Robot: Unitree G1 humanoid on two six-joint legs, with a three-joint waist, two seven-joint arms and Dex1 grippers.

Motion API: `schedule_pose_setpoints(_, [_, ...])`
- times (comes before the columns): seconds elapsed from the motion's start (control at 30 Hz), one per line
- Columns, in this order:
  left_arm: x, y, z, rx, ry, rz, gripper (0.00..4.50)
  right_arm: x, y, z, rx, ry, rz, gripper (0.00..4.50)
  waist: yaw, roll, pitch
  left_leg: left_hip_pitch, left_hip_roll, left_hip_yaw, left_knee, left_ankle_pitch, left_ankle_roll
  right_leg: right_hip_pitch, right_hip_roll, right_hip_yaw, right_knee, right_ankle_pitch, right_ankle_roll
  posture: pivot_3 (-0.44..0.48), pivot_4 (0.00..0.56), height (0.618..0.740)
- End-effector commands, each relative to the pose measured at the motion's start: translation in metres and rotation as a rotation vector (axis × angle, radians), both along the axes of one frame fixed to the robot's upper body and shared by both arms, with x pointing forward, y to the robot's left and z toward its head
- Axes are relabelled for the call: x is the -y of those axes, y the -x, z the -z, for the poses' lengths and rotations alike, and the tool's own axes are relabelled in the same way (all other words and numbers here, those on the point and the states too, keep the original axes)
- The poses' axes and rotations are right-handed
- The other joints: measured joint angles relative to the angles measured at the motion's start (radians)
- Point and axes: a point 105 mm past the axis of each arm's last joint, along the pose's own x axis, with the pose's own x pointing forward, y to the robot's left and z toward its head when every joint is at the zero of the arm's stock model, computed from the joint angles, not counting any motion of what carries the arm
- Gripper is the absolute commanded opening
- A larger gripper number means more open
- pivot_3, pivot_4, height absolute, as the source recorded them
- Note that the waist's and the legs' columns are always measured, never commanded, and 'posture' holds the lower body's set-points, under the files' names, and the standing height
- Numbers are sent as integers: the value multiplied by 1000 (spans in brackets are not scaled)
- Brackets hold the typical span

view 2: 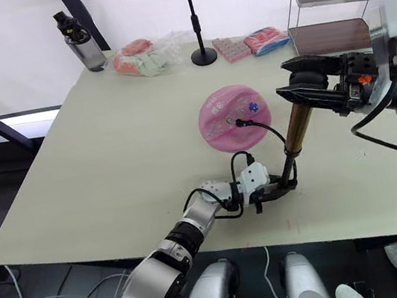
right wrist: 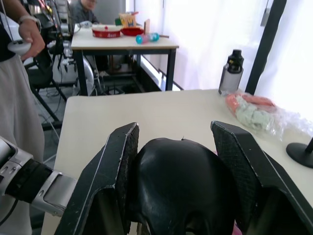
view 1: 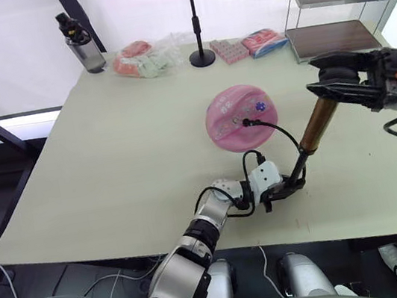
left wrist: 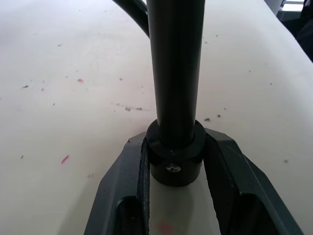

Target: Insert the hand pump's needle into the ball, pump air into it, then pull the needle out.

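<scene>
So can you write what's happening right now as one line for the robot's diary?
stage: pumping | needle: in ball | left end effector: shut on hand pump base | right end effector: shut on pump handle | ball: on table

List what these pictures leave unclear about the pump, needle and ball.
- Needle: its black fitting sits on the ball; the pin is too small to see in the eye views, so its depth is unknown.
- Pump handle: wrapped by the right gripper in its wrist view.
- Pump base: the left gripper flanks it; its foot is hidden.
- Ball's firmness: cannot tell.
</scene>
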Motion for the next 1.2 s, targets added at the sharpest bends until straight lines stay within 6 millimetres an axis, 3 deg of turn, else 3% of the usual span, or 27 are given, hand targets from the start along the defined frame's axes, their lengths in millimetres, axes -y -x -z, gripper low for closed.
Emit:
schedule_pose_setpoints(0.03, [-8, 12, 27, -55, -102, 19, 1092, 4, 14, -30, 123, -52, -6, 1871, -2, 0, 0, 0, 0, 1, -1, 0, 0, -1, 0, 1, 0, 0, 0, 0, 150, 740])
schedule_pose_setpoints(0.17, [-12, 10, 31, -58, -115, 5, 1092, -8, 9, 19, 18, -26, -9, 1871, -1, -1, 0, -1, 1, 2, -4, 0, 0, -4, 1, 2, 0, 0, 0, 0, 150, 740])
schedule_pose_setpoints(0.33, [-14, 7, 31, -56, -119, -12, 1092, -10, 8, 78, -58, 61, 15, 1871, -4, -5, -3, 4, 1, 3, -3, 0, 0, 1, 1, 2, 1, 0, 1, 0, 150, 740])
schedule_pose_setpoints(0.43, [-17, 6, 32, -57, -122, -15, 1092, -13, 7, 103, -101, 60, 22, 1871, -8, -7, -4, 9, 2, 3, -3, 0, 0, 5, 3, 2, 0, -1, 1, 0, 150, 740])
schedule_pose_setpoints(0.63, [-22, 7, 34, -61, -128, -16, 1092, -17, 6, 179, -185, 142, 54, 1871, -20, -14, -11, 16, 3, 3, -5, 0, 0, 10, 4, 3, 0, -3, 4, 0, 150, 740])
schedule_pose_setpoints(0.77, [-24, 7, 35, -62, -133, -16, 1092, -17, 4, 204, -193, 171, 83, 1871, -26, -17, -14, 19, 3, 4, -7, 0, 0, 11, 4, 3, 0, -3, 4, 0, 150, 740])
schedule_pose_setpoints(0.83, [-24, 7, 36, -65, -134, -19, 1092, -16, 2, 207, -189, 155, 98, 1871, -27, -17, -17, 19, 3, 4, -7, 0, 0, 11, 4, 4, 0, -3, 4, 0, 150, 740])
schedule_pose_setpoints(0.9, [-25, 8, 37, -67, -135, -19, 1092, -16, 0, 195, -172, 113, 101, 1871, -27, -18, -18, 20, 3, 4, -8, 0, 0, 11, 4, 4, 0, -3, 4, 0, 150, 740])
schedule_pose_setpoints(1.03, [-28, 8, 38, -72, -134, -25, 1092, -16, -4, 142, -73, 57, 49, 1871, -28, -17, -18, 19, 4, 4, -9, 0, 0, 11, 4, 5, 0, -3, 3, 0, 150, 740])
schedule_pose_setpoints(1.1, [-30, 8, 39, -75, -139, -25, 1092, -14, -5, 105, -26, 13, 18, 1871, -29, -13, -15, 19, 3, 3, -10, 0, 0, 11, 4, 5, -1, -1, 0, 0, 150, 740])
schedule_pose_setpoints(1.2, [-31, 8, 41, -75, -144, -26, 1092, -12, -2, 72, 29, 20, -9, 1871, -28, -9, -12, 16, 2, 6, -11, 0, 0, 7, 2, 7, -1, -1, -1, 0, 150, 740])
